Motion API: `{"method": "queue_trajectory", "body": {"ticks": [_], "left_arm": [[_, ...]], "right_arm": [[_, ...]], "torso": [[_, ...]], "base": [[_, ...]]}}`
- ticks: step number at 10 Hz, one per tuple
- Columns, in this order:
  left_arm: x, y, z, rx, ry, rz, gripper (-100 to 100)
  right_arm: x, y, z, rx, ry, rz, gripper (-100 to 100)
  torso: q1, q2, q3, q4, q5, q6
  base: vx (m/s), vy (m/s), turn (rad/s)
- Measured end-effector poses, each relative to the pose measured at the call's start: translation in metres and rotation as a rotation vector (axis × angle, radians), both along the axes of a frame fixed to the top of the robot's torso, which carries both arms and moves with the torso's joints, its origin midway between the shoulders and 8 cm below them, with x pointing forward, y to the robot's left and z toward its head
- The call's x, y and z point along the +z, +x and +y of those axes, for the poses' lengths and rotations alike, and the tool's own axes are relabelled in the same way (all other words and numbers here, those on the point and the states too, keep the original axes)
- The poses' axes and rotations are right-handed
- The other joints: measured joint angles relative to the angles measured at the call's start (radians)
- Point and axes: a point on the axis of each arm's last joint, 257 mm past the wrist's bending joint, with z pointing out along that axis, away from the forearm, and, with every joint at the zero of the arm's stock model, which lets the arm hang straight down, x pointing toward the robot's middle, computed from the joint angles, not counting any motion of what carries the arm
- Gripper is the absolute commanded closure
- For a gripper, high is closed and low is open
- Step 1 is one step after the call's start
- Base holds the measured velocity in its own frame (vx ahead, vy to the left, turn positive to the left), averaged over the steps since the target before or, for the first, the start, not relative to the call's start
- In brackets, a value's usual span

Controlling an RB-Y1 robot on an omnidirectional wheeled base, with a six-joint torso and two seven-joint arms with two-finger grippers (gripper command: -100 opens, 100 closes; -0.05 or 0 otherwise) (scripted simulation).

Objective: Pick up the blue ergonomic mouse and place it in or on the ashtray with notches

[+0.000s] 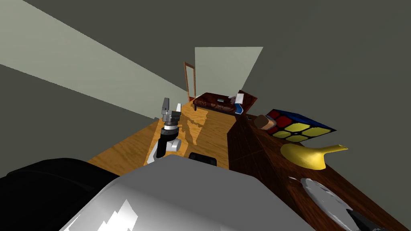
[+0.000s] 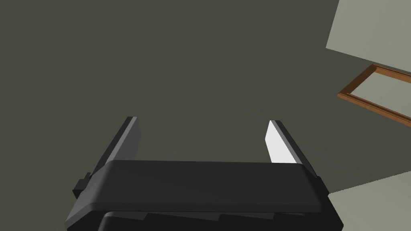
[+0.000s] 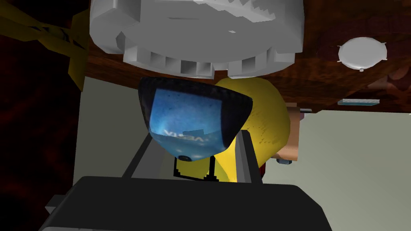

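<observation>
The blue ergonomic mouse [image 3: 188, 120], blue with a black rim, sits between the fingers of my right gripper [image 3: 194, 154], which press its sides. Just beyond the mouse is the grey ashtray with notches [image 3: 196, 36], resting on the dark wooden table [image 3: 321, 88]; the mouse's far end reaches the ashtray's notched rim. In the head view the ashtray [image 1: 323, 194] lies near the table's near right end. My left gripper [image 1: 171, 107] is raised over the floor to the left of the table, and its fingers stand open [image 2: 204, 134] with nothing between them.
On the table [image 1: 261, 156] beyond the ashtray lie a yellow gourd-like thing, a Rubik's cube [image 1: 299, 126] and a small brown object [image 1: 263, 121]. A white round piece [image 3: 362, 52] sits beside the ashtray. A low dark table [image 1: 218, 103] stands farther along the wooden floor.
</observation>
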Motion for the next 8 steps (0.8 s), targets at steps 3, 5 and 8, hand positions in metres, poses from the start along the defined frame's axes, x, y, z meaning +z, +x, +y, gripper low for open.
{"method": "queue_trajectory", "body": {"ticks": [3,5,8], "left_arm": [[0.0,0.0,0.0,0.0,0.0,0.0,0],[0.0,0.0,0.0,0.0,0.0,0.0,0],[0.0,0.0,0.0,0.0,0.0,0.0,0]], "right_arm": [[0.002,0.001,-0.002,-0.002,-0.005,-0.003,-100],[0.002,0.001,-0.002,-0.002,-0.005,-0.003,-100],[0.013,0.005,-0.004,0.008,-0.008,-0.004,-100]], "torso": [[0.012,0.002,0.001,0.0,0.002,0.001],[0.013,0.002,0.001,0.0,0.002,0.001],[0.015,0.002,0.001,0.0,0.003,0.001]], "base": [[0.001,-0.008,0.002],[0.0,0.0,0.0],[0.007,0.017,-0.074]]}}
